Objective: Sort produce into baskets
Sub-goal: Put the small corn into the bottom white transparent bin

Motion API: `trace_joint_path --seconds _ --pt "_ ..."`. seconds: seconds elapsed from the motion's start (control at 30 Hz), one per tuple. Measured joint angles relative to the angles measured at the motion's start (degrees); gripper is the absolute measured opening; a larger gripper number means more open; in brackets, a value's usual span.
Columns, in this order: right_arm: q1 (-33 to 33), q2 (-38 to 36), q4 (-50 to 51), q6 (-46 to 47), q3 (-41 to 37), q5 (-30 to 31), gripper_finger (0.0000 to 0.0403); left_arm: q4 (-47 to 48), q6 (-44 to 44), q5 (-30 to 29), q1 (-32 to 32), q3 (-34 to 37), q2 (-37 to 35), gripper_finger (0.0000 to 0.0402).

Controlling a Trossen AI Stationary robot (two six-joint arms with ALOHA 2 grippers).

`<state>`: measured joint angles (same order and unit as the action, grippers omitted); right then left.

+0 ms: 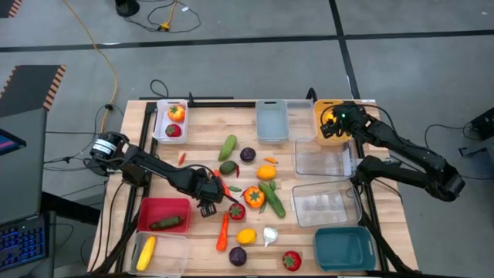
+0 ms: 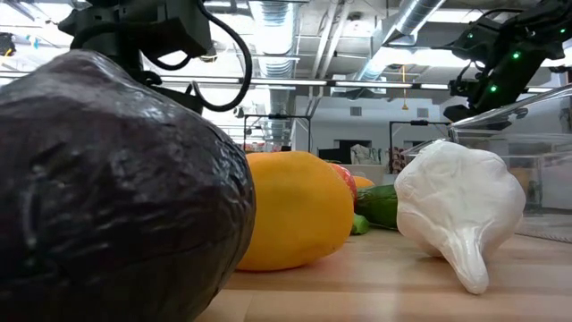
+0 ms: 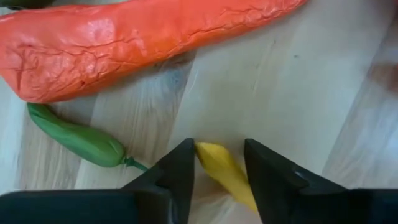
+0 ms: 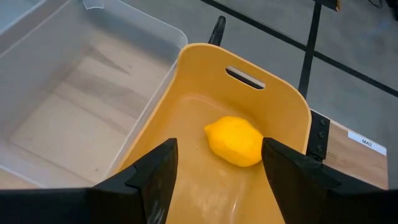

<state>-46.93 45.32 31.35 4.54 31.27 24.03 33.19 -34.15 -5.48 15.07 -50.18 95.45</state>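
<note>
At table centre, left gripper stood low, jaws narrow around small yellow pepper, beside carrot. Best: squeeze centred, lift straight. Right gripper hovered spread above orange-yellow basket holding lemon.

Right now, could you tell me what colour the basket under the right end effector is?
Orange-yellow; the basket shows best in the right wrist view.
</note>
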Motion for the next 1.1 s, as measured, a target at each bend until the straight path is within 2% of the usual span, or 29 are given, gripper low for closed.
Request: trace_joint_path --seconds 0.2,0.33,0.73,0.93,1.1 --pt "0.02 0.0 -0.01 0.0 0.0 0.02 0.0261 -0.44 0.0 -0.09 0.04 -0.08 0.58 0.007" --pt "0.02 0.0 -0.02 0.0 0.0 0.02 0.0261 -0.58 0.02 0.28 0.04 -0.08 0.62 0.0052" --pt "0.02 0.0 0.0 0.0 0.0 0.02 0.0261 1.2 1.0 0.66 0.04 -1.72 0.98 0.0044" --pt "0.02 0.0 0.0 0.0 0.0 0.02 0.0261 5.4 4.58 1.8 -0.11 -7.42 1.1 0.0035" --pt "0.02 0.0 -0.02 0.0 0.0 0.02 0.0261 9.75 7.36 5.96 -0.15 -12.97 1.09 0.0032"
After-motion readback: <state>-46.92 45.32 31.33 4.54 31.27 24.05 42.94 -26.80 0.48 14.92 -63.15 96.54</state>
